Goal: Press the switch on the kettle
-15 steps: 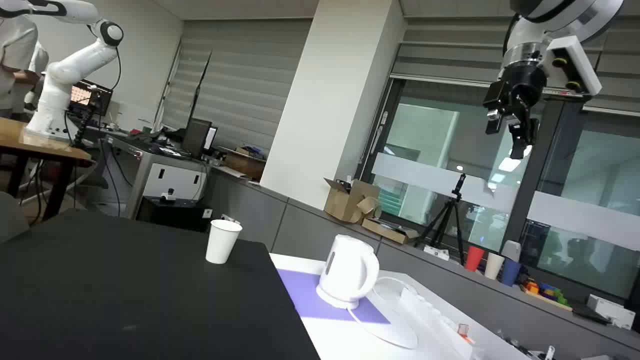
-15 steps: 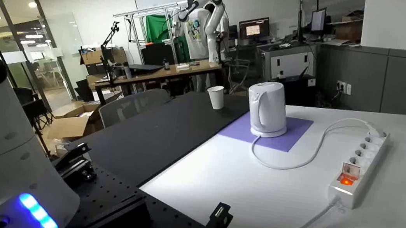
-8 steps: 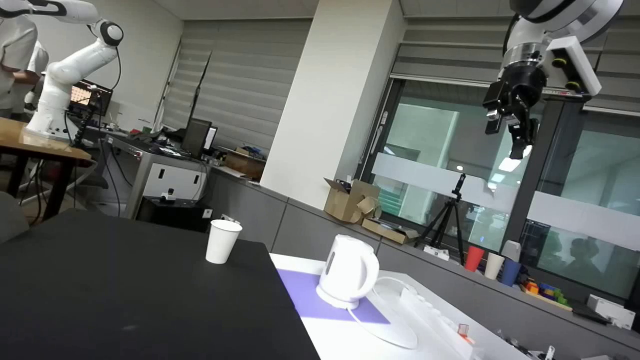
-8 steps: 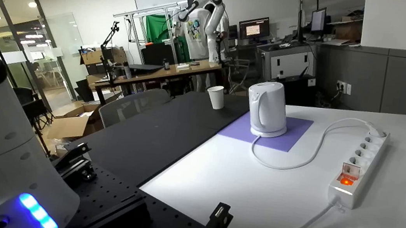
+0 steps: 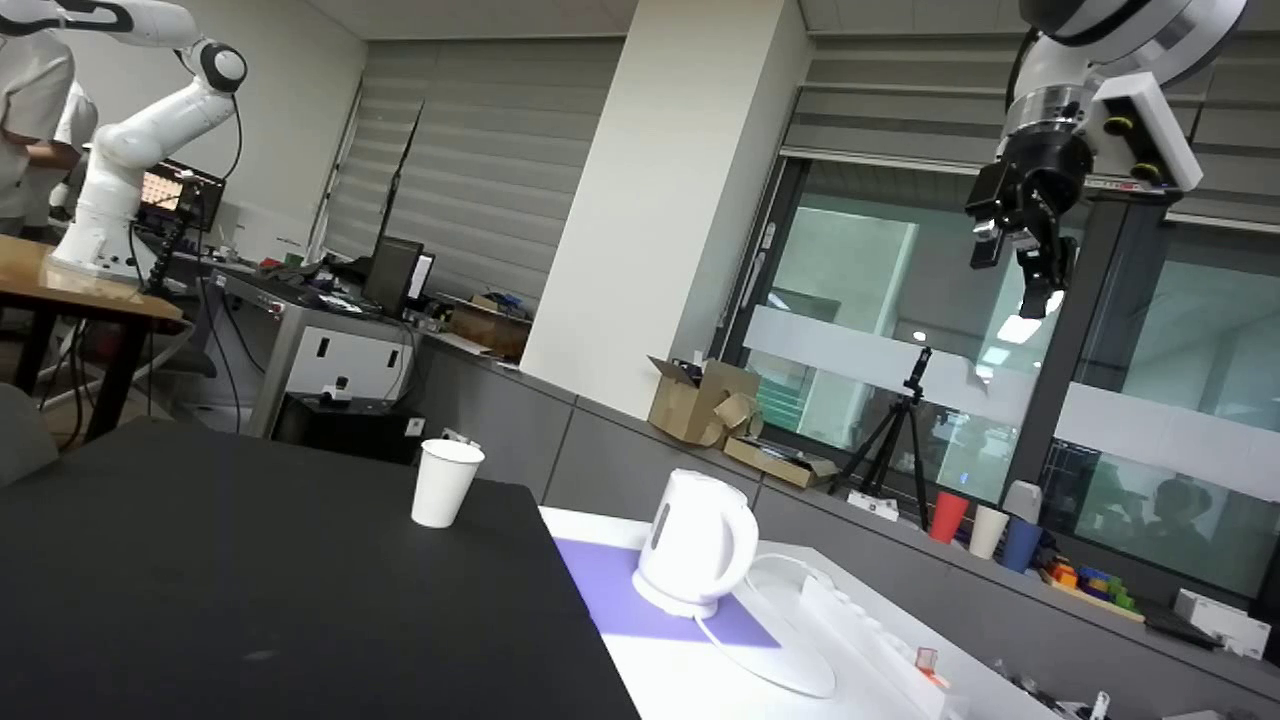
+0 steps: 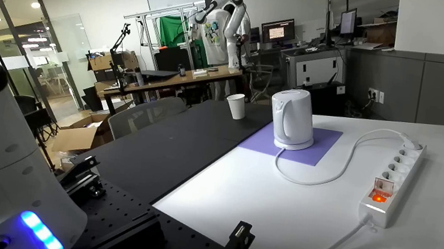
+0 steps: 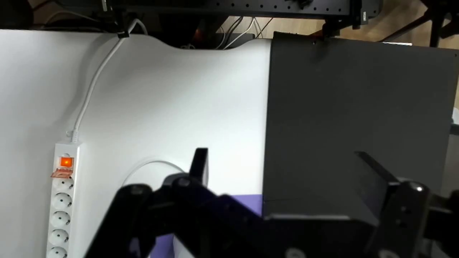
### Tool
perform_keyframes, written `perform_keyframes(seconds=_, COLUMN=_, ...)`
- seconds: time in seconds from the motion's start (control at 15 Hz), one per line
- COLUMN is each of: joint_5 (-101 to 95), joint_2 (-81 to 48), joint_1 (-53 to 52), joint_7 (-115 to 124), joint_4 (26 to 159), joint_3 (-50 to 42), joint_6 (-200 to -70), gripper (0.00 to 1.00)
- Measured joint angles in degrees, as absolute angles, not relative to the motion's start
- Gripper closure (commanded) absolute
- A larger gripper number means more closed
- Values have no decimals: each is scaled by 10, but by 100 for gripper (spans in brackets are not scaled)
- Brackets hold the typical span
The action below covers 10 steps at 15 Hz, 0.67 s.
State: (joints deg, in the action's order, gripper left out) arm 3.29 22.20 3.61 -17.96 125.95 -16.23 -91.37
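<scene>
The white kettle [image 5: 690,550] stands upright on a purple mat [image 5: 610,590]; in an exterior view it [image 6: 297,121] shows its loop handle towards the camera. I cannot make out its switch. In the wrist view a white sliver at the bottom, seemingly the kettle [image 7: 181,250], is mostly hidden behind my gripper. My gripper [image 5: 1012,280] is high in the air, well above the table and apart from the kettle. In the wrist view the gripper [image 7: 281,153] has its fingers wide apart with nothing between them.
A white paper cup [image 6: 236,106] stands on the black table part [image 6: 168,143] beside the kettle. A power strip [image 6: 392,181] with a lit orange switch lies on the white table part [image 6: 238,195]; the kettle's cord [image 6: 348,162] runs to it.
</scene>
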Motion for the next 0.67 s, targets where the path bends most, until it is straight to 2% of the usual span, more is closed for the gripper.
perform_keyframes(seconds=0.4, joint_5=33, joint_2=216, joint_1=46, joint_7=-196, joint_4=1264, joint_3=-160, joint_6=-950, gripper=2)
perform_keyframes(seconds=0.47, joint_5=33, joint_2=210, joint_1=50, joint_7=-205, joint_4=1268, joint_3=-161, joint_6=-974, gripper=26)
perform_keyframes(seconds=0.6, joint_5=34, joint_2=192, joint_1=58, joint_7=-223, joint_4=1279, joint_3=-163, joint_6=-1033, gripper=29)
perform_keyframes(seconds=0.67, joint_5=34, joint_2=180, joint_1=61, joint_7=-230, joint_4=1286, joint_3=-164, joint_6=-1065, gripper=36)
